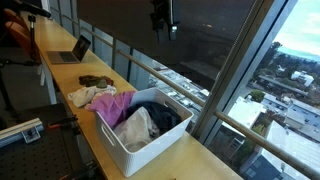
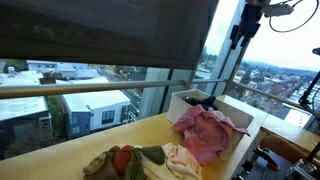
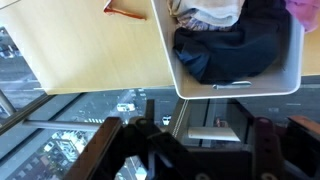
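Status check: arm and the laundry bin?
Gripper high above white rectangular plastic bin, jaws open, empty. Dark navy garment inside bin. Pink cloth draped over its rim; nothing between.

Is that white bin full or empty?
Partly full: clothes fill the white bin partway; a pink garment drapes over the edge.

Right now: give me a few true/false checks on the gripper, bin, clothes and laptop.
1. The gripper hangs high above the white bin, jaws apart, holding nothing. True.
2. The bin is empty. False: it holds clothes, among them a dark garment.
3. A pink garment drapes over the bin's rim. True.
4. The laptop sits inside the bin. False: it stands open on the counter, well away from the bin.
5. A pile of clothes lies on the counter beside the bin. True.
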`<state>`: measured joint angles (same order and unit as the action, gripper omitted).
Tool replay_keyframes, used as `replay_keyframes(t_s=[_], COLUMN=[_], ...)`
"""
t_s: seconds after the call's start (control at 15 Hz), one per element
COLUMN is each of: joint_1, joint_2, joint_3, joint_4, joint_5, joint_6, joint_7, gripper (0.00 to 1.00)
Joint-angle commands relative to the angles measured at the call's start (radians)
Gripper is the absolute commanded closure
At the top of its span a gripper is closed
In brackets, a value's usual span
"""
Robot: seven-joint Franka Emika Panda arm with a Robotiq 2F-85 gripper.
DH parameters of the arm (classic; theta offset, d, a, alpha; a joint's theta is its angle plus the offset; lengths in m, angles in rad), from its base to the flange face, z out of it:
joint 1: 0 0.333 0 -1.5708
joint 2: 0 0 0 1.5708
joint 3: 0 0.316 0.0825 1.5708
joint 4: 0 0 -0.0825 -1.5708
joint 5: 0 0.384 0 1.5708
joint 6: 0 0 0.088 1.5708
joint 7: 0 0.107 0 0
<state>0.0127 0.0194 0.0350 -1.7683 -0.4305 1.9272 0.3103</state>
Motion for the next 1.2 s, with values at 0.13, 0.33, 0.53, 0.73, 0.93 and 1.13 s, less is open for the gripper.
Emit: replay_keyframes(t_s=[0.13,0.33,0.53,0.73,0.93,1.13], joint_1=[0.072,0.127,0.166,0.197,0.228,0.25], joint_2=[-0.095,-0.051,0.033,0.136,0.192,0.225], joint_3=[0.063,0.123,0.155,0.149,0.135,0.122], joint_4=[-0.238,-0.337,-0.396,-0.414,-0.42,-0.418], joint_5=[0.033,0.026,-0.003,-0.023,-0.027,-0.024], joint_6=[0.139,0.252,0.316,0.288,0.253,0.233], joint_7=[0.084,0.142,0.183,0.226,0.254,0.259], gripper=[0.0,0.0,0.0,0.0,0.0,0.0])
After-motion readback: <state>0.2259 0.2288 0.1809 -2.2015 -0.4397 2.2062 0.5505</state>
